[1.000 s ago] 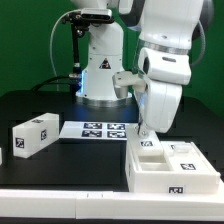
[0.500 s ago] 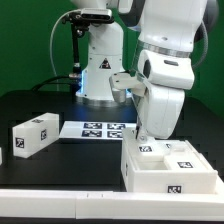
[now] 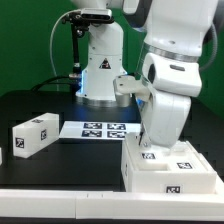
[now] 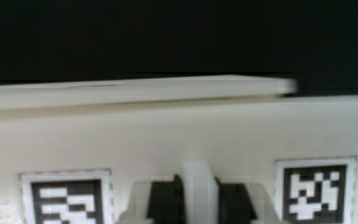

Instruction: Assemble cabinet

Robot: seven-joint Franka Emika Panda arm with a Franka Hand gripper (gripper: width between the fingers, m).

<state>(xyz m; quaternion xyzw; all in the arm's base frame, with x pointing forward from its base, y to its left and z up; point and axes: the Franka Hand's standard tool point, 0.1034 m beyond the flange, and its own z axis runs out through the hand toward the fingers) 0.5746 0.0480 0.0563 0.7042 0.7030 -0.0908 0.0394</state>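
The white cabinet shell (image 3: pixel 172 172), open on top with tagged inner faces, sits at the table's front on the exterior view's right. My gripper (image 3: pixel 148 147) reaches down into its far left corner. In the wrist view white surfaces fill the lower part, with dark above. My gripper (image 4: pixel 199 200) is shut on the thin white handle of a tagged panel in the shell, with a dark finger (image 4: pixel 165 205) on each side of it and black-and-white tags on either side. A smaller white cabinet block (image 3: pixel 33 135) with tags lies at the exterior view's left.
The marker board (image 3: pixel 97 129) lies flat between the block and the shell, in front of the robot base (image 3: pixel 100 75). Another tagged white piece (image 3: pixel 3 150) shows at the left edge. The table's white front edge (image 3: pixel 60 190) runs close under the shell.
The gripper has moved a little toward the table's front. The left block and the marker board have not moved.
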